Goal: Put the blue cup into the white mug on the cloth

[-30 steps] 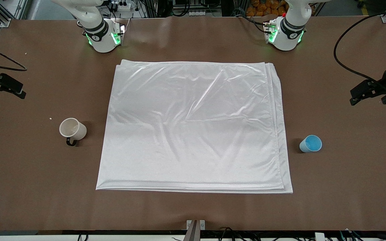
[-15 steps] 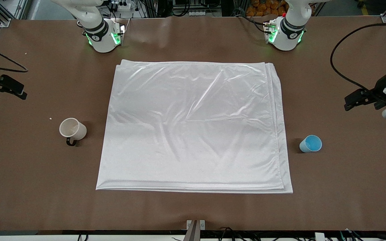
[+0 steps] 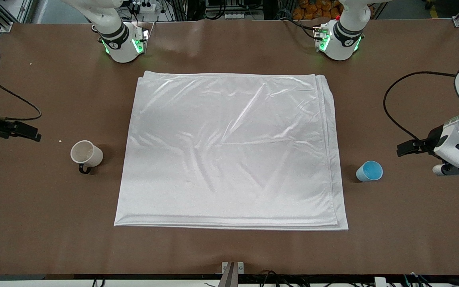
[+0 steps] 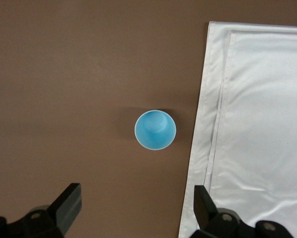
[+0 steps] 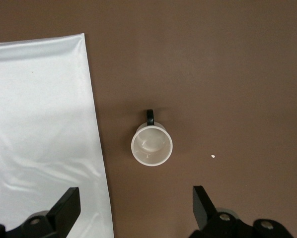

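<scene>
Both grippers — fingertips in view

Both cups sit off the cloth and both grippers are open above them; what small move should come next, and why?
Probably lower the left gripper over the blue cup: its open fingers already frame the upright cup on bare table beside the cloth. The right gripper, also open, hangs over the white mug.

The left gripper point(image 4: 133, 208) hangs wide-fingered over the table's left-arm edge; the right gripper point(image 5: 133, 208), equally spread, hangs over the right-arm edge.
</scene>
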`<state>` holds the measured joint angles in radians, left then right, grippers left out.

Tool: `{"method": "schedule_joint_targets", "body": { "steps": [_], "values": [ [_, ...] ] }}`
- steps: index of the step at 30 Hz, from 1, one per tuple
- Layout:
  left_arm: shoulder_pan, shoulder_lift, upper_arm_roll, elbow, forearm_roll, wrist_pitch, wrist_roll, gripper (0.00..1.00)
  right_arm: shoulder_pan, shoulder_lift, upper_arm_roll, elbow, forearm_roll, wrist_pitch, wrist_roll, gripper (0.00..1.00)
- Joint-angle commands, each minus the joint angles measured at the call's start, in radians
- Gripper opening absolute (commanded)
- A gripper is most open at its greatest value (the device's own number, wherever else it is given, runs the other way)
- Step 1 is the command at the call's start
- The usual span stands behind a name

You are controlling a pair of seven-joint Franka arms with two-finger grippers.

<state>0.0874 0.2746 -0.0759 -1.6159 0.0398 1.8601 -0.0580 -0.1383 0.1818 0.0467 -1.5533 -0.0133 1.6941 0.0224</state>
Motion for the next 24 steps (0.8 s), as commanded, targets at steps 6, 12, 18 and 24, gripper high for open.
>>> {"method": "schedule_joint_targets", "body": {
  "steps": [6, 12, 18, 24],
  "values": [
    [0.006, 0.040, -0.002, -0.168, -0.018, 0.257, 0.010, 1.00, -0.006, 0.119, 0.007, 0.036, -0.017, 0.137, 0.004, 1.00],
    [0.020, 0.101, -0.002, -0.173, -0.018, 0.306, 0.010, 1.00, -0.041, 0.166, 0.007, 0.036, -0.013, 0.193, 0.004, 1.00],
    [0.020, 0.136, -0.001, -0.174, -0.018, 0.324, 0.009, 1.00, -0.056, 0.228, 0.007, 0.036, -0.007, 0.277, 0.004, 1.00],
    [0.040, 0.159, -0.002, -0.180, -0.017, 0.337, 0.009, 1.00, -0.070, 0.286, 0.009, 0.036, -0.005, 0.326, 0.002, 1.00]
  ]
}}
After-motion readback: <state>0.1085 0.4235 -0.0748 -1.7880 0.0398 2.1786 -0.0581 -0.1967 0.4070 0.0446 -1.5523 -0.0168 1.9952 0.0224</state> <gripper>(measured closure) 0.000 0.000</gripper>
